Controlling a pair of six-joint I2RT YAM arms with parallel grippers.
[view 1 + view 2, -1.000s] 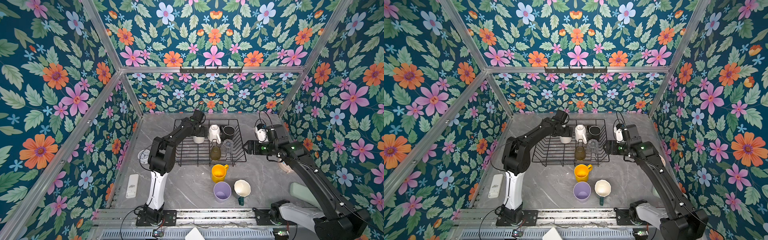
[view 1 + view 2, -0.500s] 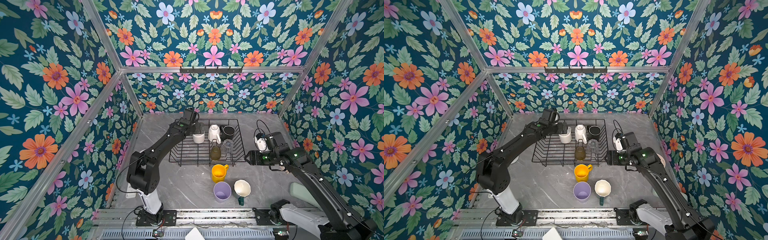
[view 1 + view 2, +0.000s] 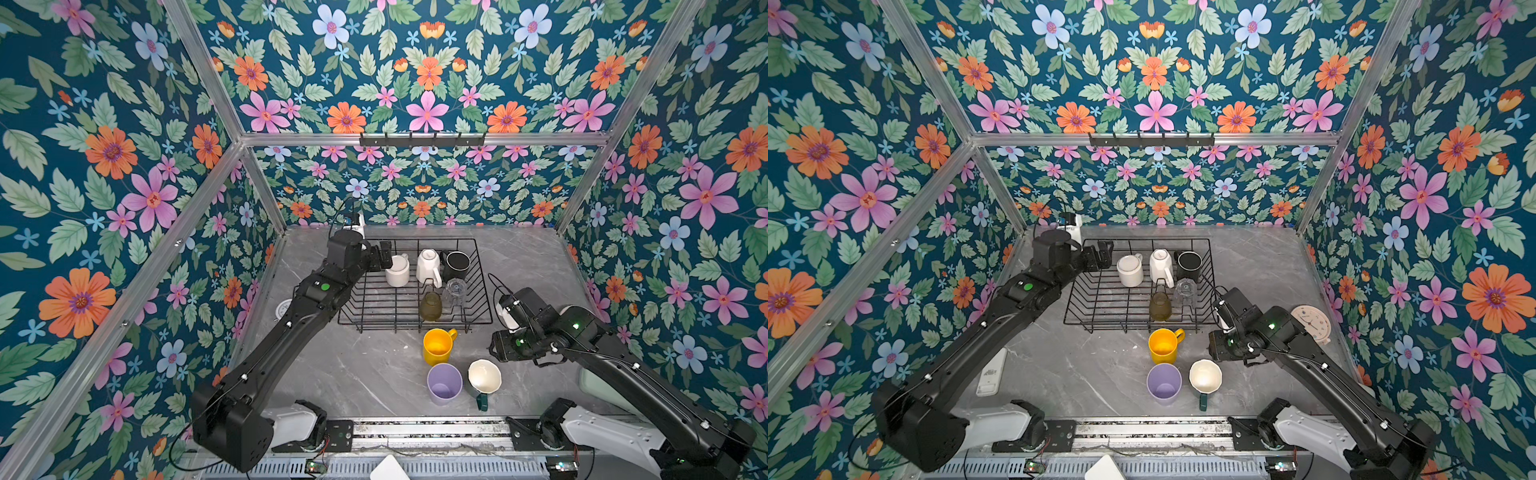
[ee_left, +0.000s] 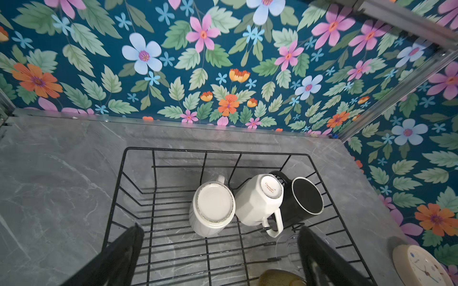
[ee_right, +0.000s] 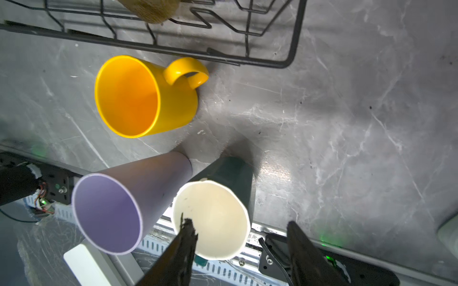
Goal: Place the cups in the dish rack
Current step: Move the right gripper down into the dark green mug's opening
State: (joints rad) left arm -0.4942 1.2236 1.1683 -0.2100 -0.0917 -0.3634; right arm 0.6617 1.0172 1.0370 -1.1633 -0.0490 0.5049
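The black wire dish rack [image 3: 415,240] [image 3: 1142,240] holds two upturned white mugs [image 3: 397,270] [image 3: 428,266], a black mug [image 3: 456,264], a clear glass [image 3: 454,291] and an olive glass [image 3: 430,306]. In front of it stand a yellow mug [image 3: 437,345], a lilac tumbler [image 3: 444,382] and a teal mug with a cream inside [image 3: 484,376] [image 5: 210,218]. My left gripper [image 3: 384,257] [image 4: 220,247] hangs open and empty over the rack's far left corner. My right gripper [image 3: 496,353] [image 5: 241,230] is open over the teal mug's rim, one finger [image 5: 186,237] across its mouth, the other outside.
A round clock [image 3: 1310,324] lies right of the rack, another [image 3: 284,308] left of it under my left arm. A white remote [image 3: 992,372] lies by the left wall. The black hook rail [image 3: 422,139] hangs on the back frame.
My left gripper has drawn back from the white mug toward the rack's far left corner. My right gripper has swung from the rack's right side forward to the teal mug, its jaws narrowing.
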